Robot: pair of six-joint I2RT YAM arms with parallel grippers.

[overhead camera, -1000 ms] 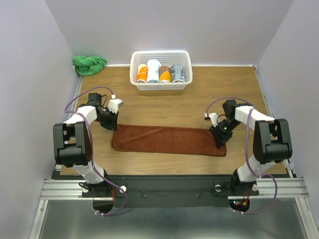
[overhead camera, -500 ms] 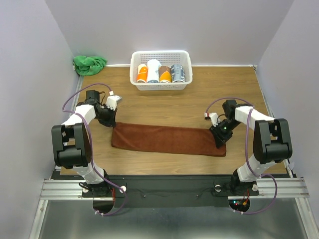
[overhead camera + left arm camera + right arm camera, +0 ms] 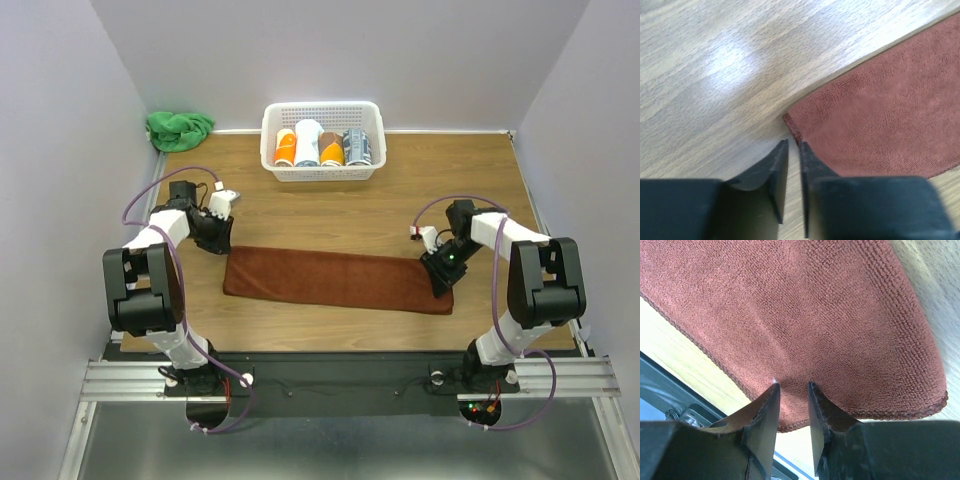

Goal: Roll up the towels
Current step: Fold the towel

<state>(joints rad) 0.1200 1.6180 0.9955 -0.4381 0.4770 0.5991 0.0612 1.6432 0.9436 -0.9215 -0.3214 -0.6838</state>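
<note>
The reddish-brown towel point(image 3: 335, 280) lies flat, stretched left to right across the near table. My left gripper point(image 3: 221, 242) hovers just off its far-left corner, jaws a narrow gap apart with nothing between them; in the left wrist view the left gripper point(image 3: 793, 143) points at the reddish-brown towel point(image 3: 880, 120). My right gripper point(image 3: 441, 279) is over the towel's right end. The right wrist view shows the right gripper point(image 3: 792, 385) open, tips down on the reddish-brown towel point(image 3: 805, 310), no cloth pinched. The green towel point(image 3: 178, 129) is bunched in the far-left corner.
A white basket point(image 3: 322, 107) at the back centre holds several rolled towels: orange, white, brown-and-orange and grey-patterned. Walls close in on the left, right and back. The table's near edge and the arms' black mounting rail point(image 3: 340, 368) run just below the towel.
My left gripper has drawn slightly back and left from the towel's corner and its jaws have parted a little. The right gripper has stayed put on the right end.
</note>
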